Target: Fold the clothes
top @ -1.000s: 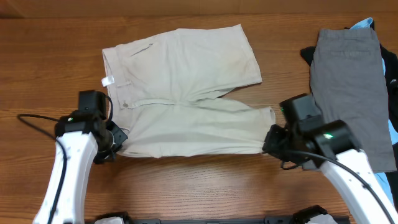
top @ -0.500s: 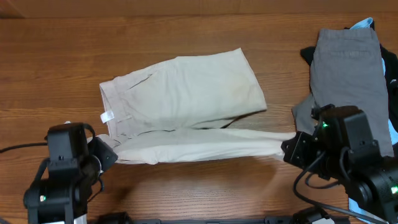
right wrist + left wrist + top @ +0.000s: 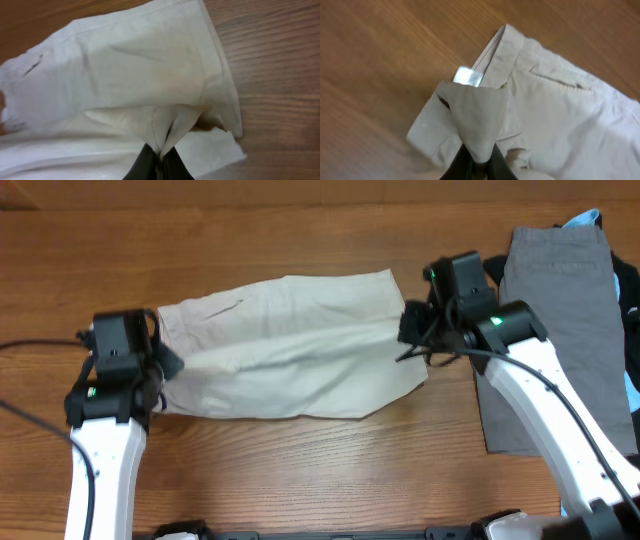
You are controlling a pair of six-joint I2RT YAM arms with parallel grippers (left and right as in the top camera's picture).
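Pale beige khaki shorts lie across the middle of the table, the near half lifted and drawn back over the far half. My left gripper is shut on the waistband end; in the left wrist view a pinched cone of beige cloth rises from the gripper, with the white label behind it. My right gripper is shut on the leg hem; a fold of the shorts is pinched in the gripper in the right wrist view.
Grey shorts lie at the right side, over a black garment and a light-blue one. The wooden table shows in front of and behind the shorts.
Both grippers have carried the near edge of the khaki shorts up off the table and away toward the far edge, folding the near leg over the far one.
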